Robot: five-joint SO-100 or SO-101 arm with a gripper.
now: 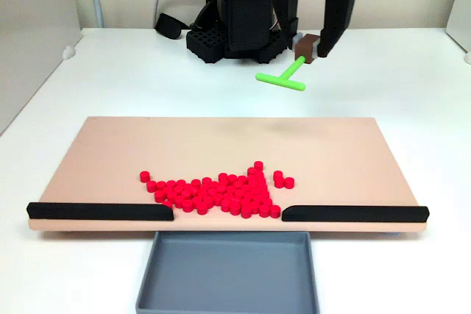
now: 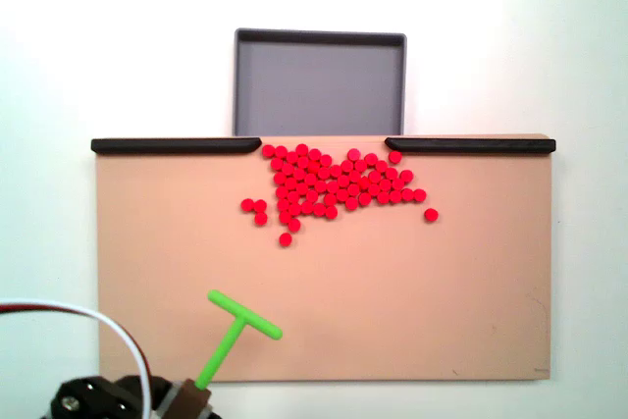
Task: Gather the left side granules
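Observation:
The red granules [image 1: 221,193] [image 2: 334,182] lie in a loose pile on the peach board [image 1: 110,152] [image 2: 442,291], close to the gap between the two black strips. A few stragglers sit at the pile's edges. My gripper [image 1: 305,48] [image 2: 193,394] is shut on the brown block at the stem end of a green T-shaped tool [image 1: 282,78] [image 2: 238,329]. The tool hangs in the air by the board's edge nearest the arm, well away from the granules. Its crossbar points toward the board.
Two black strips [image 1: 99,211] [image 1: 353,213] [image 2: 177,145] [image 2: 471,144] line the board's edge, with a gap between them. A grey tray [image 1: 228,295] [image 2: 319,41] sits past that gap. The black arm base [image 1: 235,27] and cables stand behind the board.

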